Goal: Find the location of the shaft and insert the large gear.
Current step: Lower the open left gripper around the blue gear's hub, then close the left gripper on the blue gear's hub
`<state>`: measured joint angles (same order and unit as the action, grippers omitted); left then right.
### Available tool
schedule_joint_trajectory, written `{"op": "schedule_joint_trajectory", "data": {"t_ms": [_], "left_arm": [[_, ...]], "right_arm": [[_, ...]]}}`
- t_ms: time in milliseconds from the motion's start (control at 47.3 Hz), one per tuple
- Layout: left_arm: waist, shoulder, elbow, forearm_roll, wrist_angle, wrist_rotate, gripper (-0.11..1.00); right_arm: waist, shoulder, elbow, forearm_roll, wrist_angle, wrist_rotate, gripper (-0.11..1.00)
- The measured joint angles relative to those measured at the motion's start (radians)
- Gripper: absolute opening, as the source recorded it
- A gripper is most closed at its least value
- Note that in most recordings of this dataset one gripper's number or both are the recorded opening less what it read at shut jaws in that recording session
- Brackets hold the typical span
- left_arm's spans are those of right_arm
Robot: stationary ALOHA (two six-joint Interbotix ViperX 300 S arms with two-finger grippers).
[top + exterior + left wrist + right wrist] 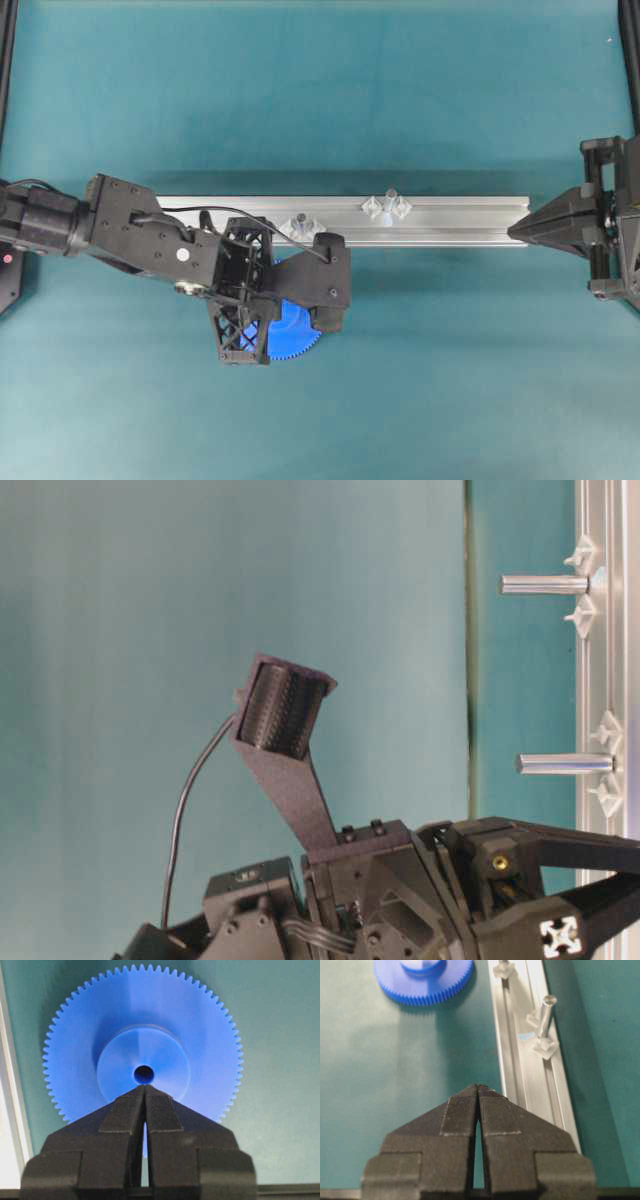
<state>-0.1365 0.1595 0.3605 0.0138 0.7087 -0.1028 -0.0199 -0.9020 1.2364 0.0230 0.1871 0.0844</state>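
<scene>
Large gear (142, 1040) reads as bright blue moulded plastic, smooth and slightly satin on the hub face, fine crisp teeth round the rim. Rail (450, 218) is pale extruded aluminium, brushed and lightly shiny; the shaft (545, 1015) standing on it at 1 o'clock of the right wrist view is bare silvery metal, its mounts (545, 1049) clear glossy plastic. Left gripper (144, 1091) and right gripper (478, 1089) fingers are matt black plastic with ribbed pads; the mat (320, 100) is dull teal, faintly textured.

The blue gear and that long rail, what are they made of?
The gear looks like plastic: one solid bright blue colour, a smooth, slightly glossy face and crisp moulded teeth. The rail looks like metal, probably aluminium: pale silvery, with a brushed sheen and straight grooves running along it. The shaft standing on it also looks like silvery metal, though it is too small to be sure.
</scene>
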Motion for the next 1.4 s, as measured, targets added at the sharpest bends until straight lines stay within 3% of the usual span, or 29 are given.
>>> {"op": "schedule_joint_trajectory", "data": {"t_ms": [1141, 1289, 1395], "left_arm": [[-0.002, 0.074, -0.083, 0.0, 0.091, 0.017, 0.01], [0.0, 0.074, -0.083, 0.0, 0.092, 0.018, 0.05], [0.0, 0.074, -0.083, 0.0, 0.094, 0.018, 0.15]], "right_arm": [[-0.002, 0.0, 0.0, 0.0, -0.018, 0.006, 0.01], [-0.002, 0.0, 0.0, 0.0, -0.018, 0.008, 0.01], [-0.002, -0.002, 0.005, 0.0, -0.018, 0.008, 0.01]]}}
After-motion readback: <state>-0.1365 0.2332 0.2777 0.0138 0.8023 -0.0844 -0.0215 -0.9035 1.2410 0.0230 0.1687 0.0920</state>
